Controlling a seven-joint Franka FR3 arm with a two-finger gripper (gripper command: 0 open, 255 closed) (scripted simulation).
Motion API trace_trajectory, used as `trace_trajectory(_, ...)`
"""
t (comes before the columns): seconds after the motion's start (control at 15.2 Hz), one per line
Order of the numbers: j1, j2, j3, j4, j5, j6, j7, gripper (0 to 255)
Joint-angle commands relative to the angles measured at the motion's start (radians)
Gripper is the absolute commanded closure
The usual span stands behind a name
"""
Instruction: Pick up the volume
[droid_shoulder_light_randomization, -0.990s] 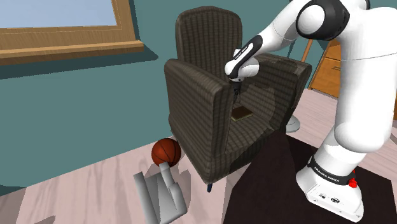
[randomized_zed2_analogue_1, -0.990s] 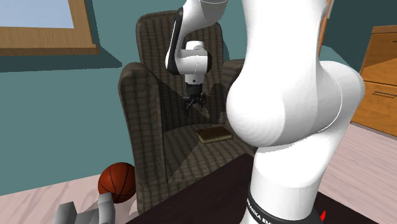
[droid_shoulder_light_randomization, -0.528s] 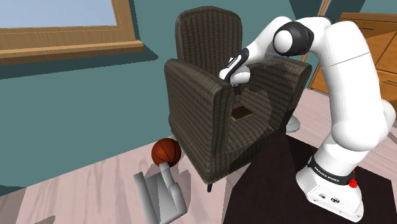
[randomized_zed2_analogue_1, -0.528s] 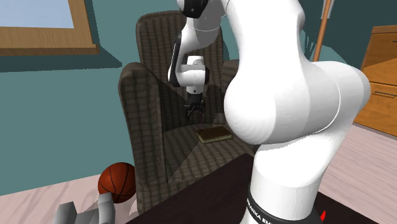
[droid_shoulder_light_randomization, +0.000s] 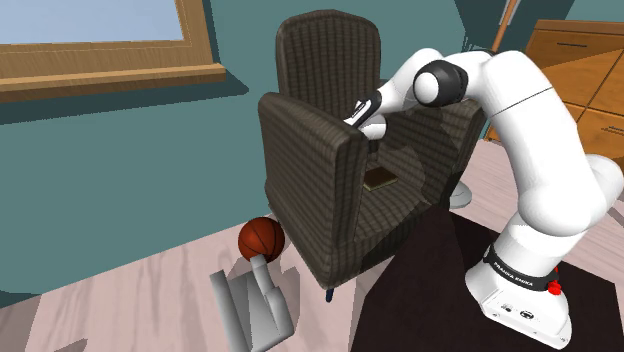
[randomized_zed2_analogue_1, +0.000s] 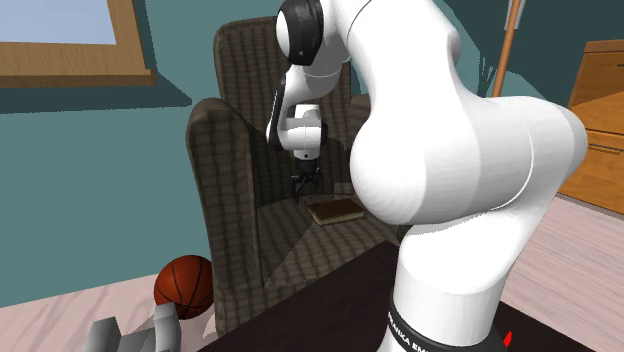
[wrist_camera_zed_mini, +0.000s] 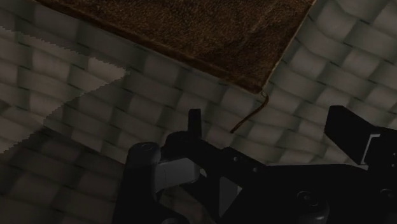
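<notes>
Book (randomized_zed2_analogue_1: 336, 210) flat, lengthwise across seat (randomized_zed2_analogue_1: 300, 246)

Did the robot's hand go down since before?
Yes. The gripper has sunk lower, nearer the brown book lying on the armchair seat.

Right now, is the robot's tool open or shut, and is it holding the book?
Tool: open, holding nothing. The brown book lies on the armchair seat just past its fingertips, not touched.
</notes>
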Motion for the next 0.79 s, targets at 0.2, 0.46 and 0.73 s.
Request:
trace_trajectory(0.2, -0.006, 0.039, 0.008, 0.016, 0.006, 0.024, -0.004, 0)
trace_trajectory(0.46, -0.005, 0.039, 0.008, 0.017, 0.006, 0.023, -0.003, 255)
trace_trajectory(0.73, -0.005, 0.039, 0.008, 0.017, 0.006, 0.023, -0.003, 255)
